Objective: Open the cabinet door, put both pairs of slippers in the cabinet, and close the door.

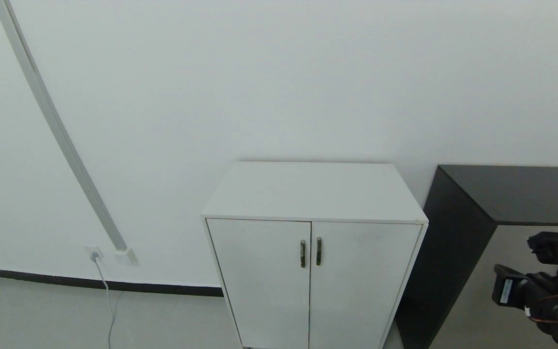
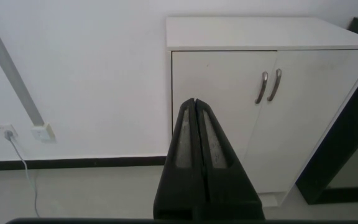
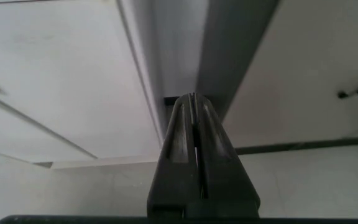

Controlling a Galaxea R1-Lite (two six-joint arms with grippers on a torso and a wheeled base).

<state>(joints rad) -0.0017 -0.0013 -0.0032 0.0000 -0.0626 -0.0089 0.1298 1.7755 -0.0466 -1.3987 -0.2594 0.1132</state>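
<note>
White wall (image 1: pixel 279 72) across the back; pale floor (image 1: pixel 41 315) below it, with a dark skirting strip between. White cabinet (image 1: pixel 314 194) stands on the floor with its back against the wall, top bare, both doors shut: left door (image 1: pixel 259 276) and right door (image 1: pixel 361 276) meet at the centre seam. Black surface (image 1: pixel 516 194) stands just beside the cabinet on its right, also against the wall. Grey cable conduit (image 1: pixel 56 126) runs down the wall at a slant, well left of the cabinet. Right arm (image 1: pixel 545 291) sits low in front of the black surface's grey front. Left end effector (image 2: pixel 195 102) clenched, nothing between the fingers, pointed toward the left door and apart from it. Right end effector (image 3: pixel 194 99) likewise clenched and empty. Two dark vertical handles, left handle (image 1: pixel 302 253) and right handle (image 1: pixel 318 251), flank the seam. Wall outlet (image 1: pixel 93 252) sits by the conduit's foot; a white cord (image 1: pixel 109 300) hangs from it to the floor.
</note>
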